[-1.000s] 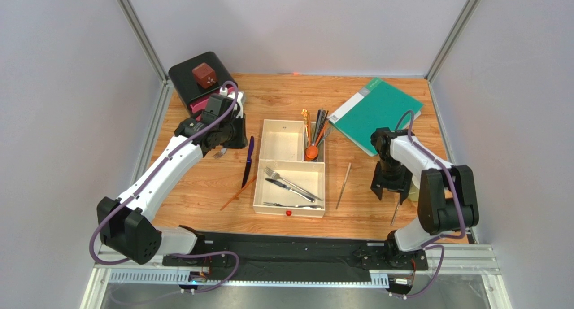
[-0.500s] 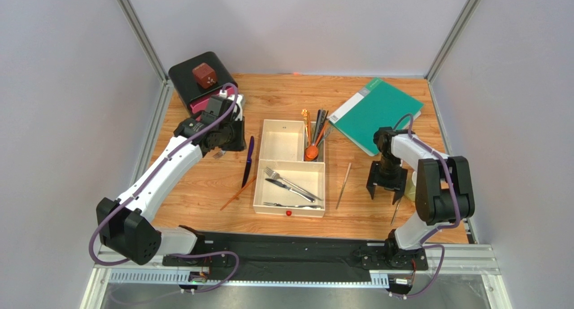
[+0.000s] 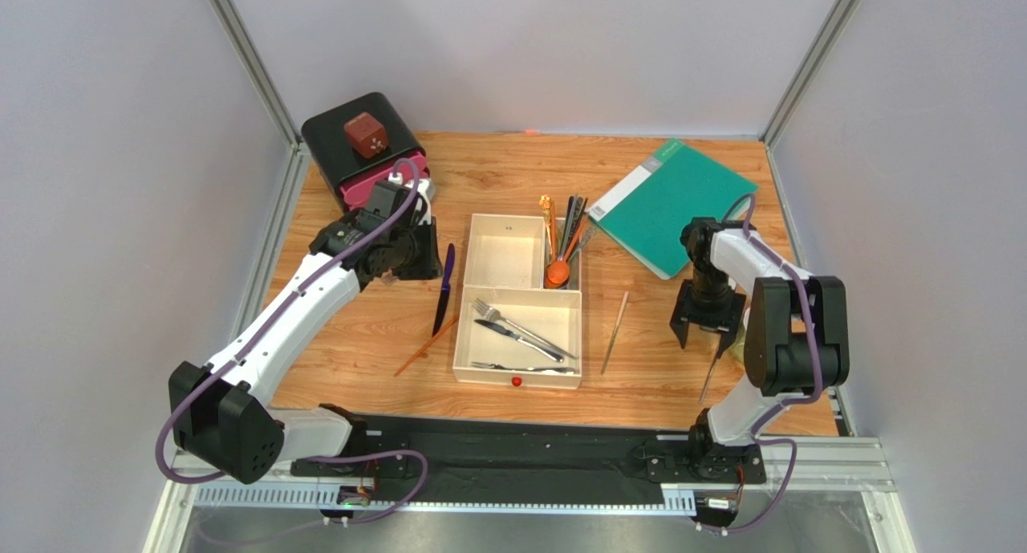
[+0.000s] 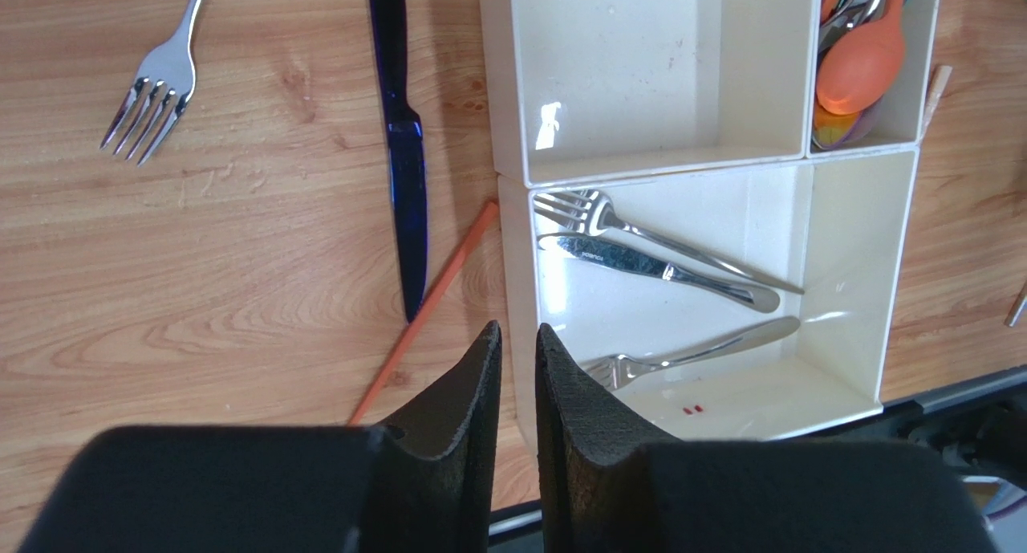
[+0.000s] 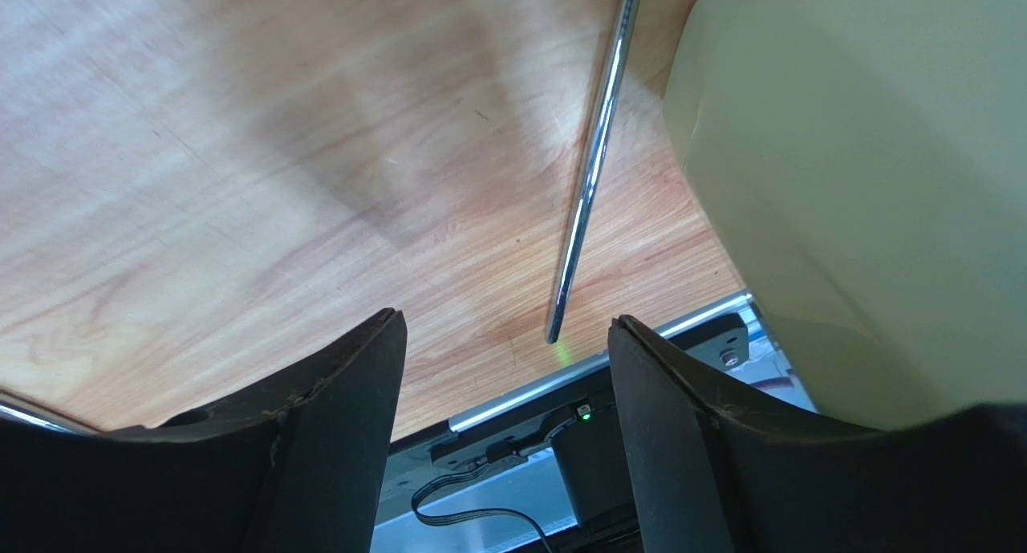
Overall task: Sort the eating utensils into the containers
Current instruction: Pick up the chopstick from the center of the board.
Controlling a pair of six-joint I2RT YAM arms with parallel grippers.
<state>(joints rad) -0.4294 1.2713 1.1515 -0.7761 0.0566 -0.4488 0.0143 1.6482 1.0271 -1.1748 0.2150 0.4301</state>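
Right wrist view: my right claw (image 5: pixel 500 333) stands wide with nothing between the fingers, hanging over bare wood just beside the pale yellow cup (image 5: pixel 868 192). Item under inspection: a silver chopstick (image 5: pixel 591 168) lying flat on the table (image 5: pixel 241 156) along the cup's flank. Its long axis runs from the far side of the cup toward the table's near edge, slightly slanted, so it crosses my closing line almost squarely. Its near tip lies within the gap of my jaws, off centre, closer to the finger on the cup side. Whether the stick touches the cup wall I cannot tell; the space between them is slim.

Finding: the claw is lined up in heading but not centred. In my judgement the next move calls for a small shift toward the cup, then a straight descent, with the cup-side finger landing in that slim space. Risk: it nudges the cup or rolls the stick.

Top external view: the cream-white tray (image 3: pixel 504 252) sits to the left of the cup, with a second silver chopstick (image 3: pixel 615 316) between the two. My left claw (image 4: pixel 516 336) is beyond the tray from the cup, narrowed to a thin slit and holding nothing, above a blue-purple knife (image 4: pixel 404 156), an orange chopstick (image 4: pixel 422 318) and a silver fork (image 4: pixel 163 66). The right arm is plainly the nearer one to the stick by the cup.
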